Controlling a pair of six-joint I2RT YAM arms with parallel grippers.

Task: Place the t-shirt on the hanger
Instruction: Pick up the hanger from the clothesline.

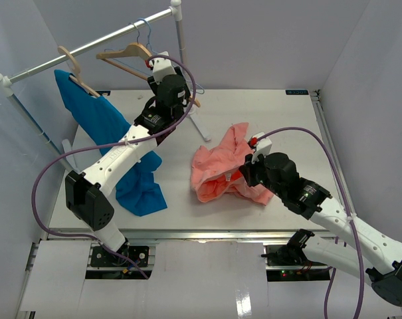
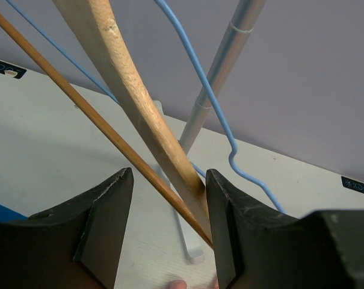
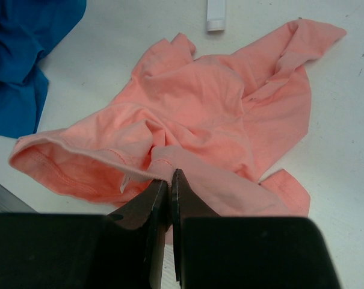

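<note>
White worktop [image 1: 274,119] carries the crumpled t-shirt [image 3: 218,102], spreading ahead of the right end effector [image 3: 169,180], whose fingers [image 3: 142,211] pinch its hem. Left end effector [image 2: 169,223] is part open, the hanger [image 2: 133,90] passing between its fingers [image 2: 103,223], wooden arm against one finger.

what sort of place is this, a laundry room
Probably a robot lab cell: grey panels box in a white table, with a small garment rail, plus left arm and right arm mounted at its edge.
</note>
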